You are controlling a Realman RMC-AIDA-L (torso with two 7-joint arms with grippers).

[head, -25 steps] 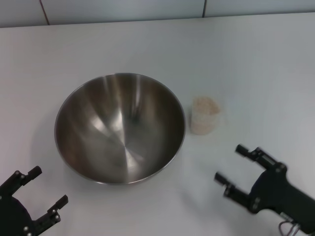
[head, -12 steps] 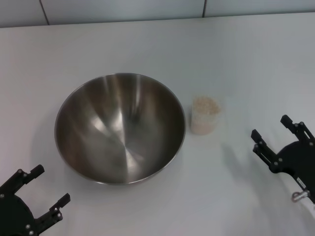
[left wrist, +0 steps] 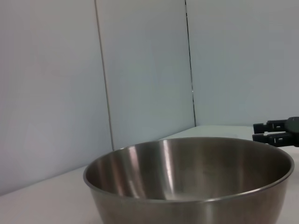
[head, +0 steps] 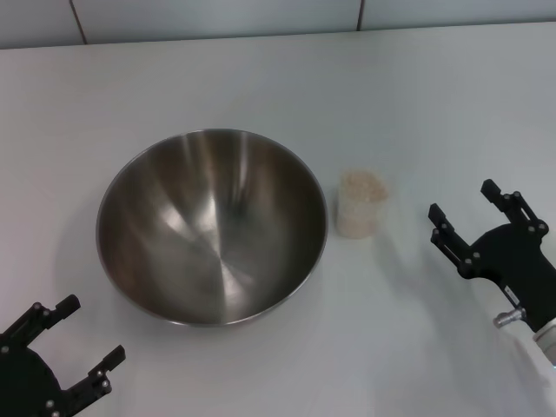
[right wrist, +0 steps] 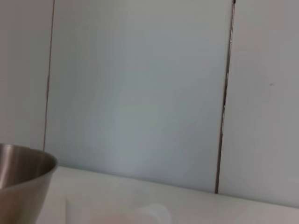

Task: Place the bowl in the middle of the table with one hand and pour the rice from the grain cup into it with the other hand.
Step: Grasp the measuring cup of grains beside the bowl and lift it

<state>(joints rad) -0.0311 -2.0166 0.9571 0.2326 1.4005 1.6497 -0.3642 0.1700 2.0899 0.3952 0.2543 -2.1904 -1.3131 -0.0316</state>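
The stainless-steel bowl (head: 213,226) stands empty on the white table (head: 261,78), slightly left of centre. The clear grain cup (head: 360,204), full of off-white rice (head: 361,185), stands upright just right of the bowl. My right gripper (head: 463,201) is open, to the right of the cup and apart from it, its fingers pointing toward the cup. My left gripper (head: 91,328) is open near the front left corner, below the bowl and clear of it. The left wrist view shows the bowl (left wrist: 187,182) close up, with the right gripper (left wrist: 275,133) beyond it.
A tiled wall edge (head: 261,22) runs along the table's far side. The right wrist view shows the bowl's rim (right wrist: 21,179) at one side and the wall behind.
My right gripper swung from the front of the table out to the right, then shifted slightly back toward the cup. The left gripper stayed in place. Bowl and cup stayed put.
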